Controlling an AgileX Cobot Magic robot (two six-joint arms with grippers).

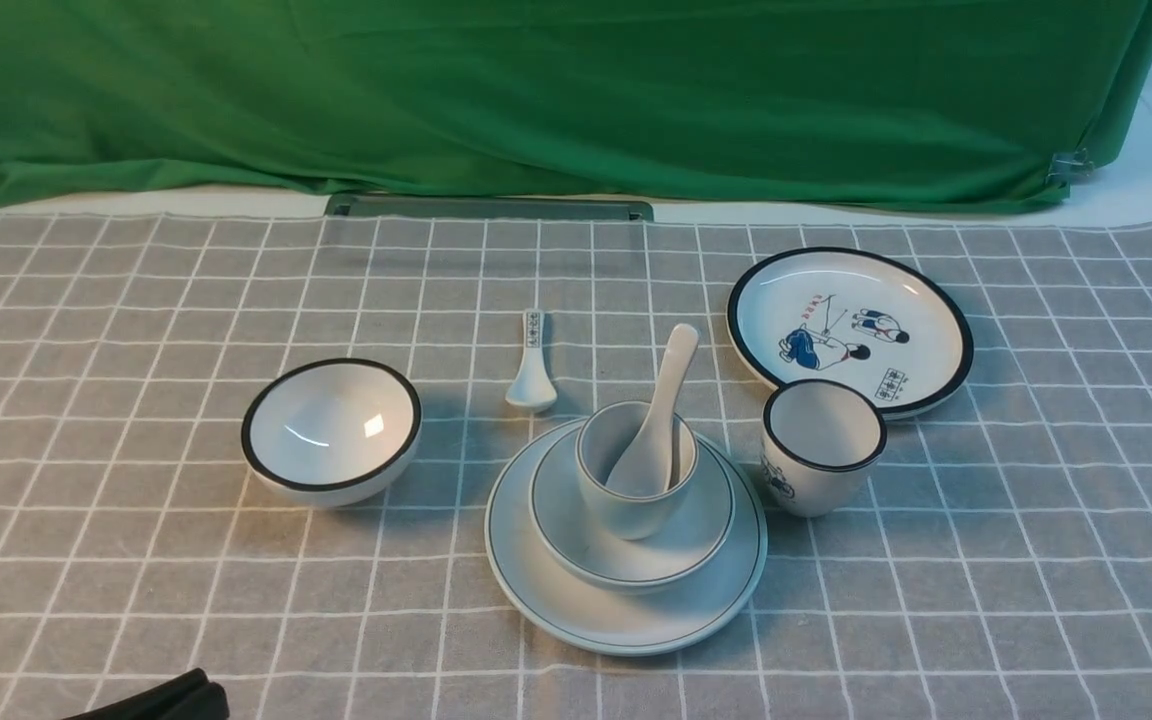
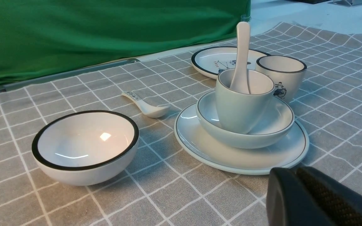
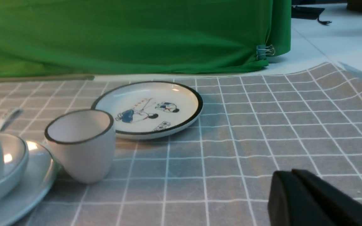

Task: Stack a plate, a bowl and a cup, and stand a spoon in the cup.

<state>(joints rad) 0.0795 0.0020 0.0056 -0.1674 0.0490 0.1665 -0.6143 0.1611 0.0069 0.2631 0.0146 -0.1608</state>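
Note:
The pale plate (image 1: 626, 615) lies on the checked cloth at front centre. On it sits the pale bowl (image 1: 651, 560), and the plain cup (image 1: 626, 505) stands inside the bowl. The white spoon (image 1: 664, 395) leans in the cup, handle up and tilted right. The same stack shows in the left wrist view: plate (image 2: 240, 158), bowl (image 2: 273, 125), cup (image 2: 239, 110), spoon (image 2: 242, 50). My left gripper (image 2: 294, 175) is shut and empty, raised above the table and well to the left of the plate. My right gripper (image 3: 289, 175) is shut and empty over bare cloth, right of the stack.
A black-rimmed bowl (image 1: 331, 430) sits left of the stack, with a small marked spoon (image 1: 531, 365) behind. A black-rimmed cup (image 1: 821, 445) stands close to the plate's right side, and a cartoon plate (image 1: 851, 325) lies behind it. Green cloth (image 1: 536, 90) hangs at the back.

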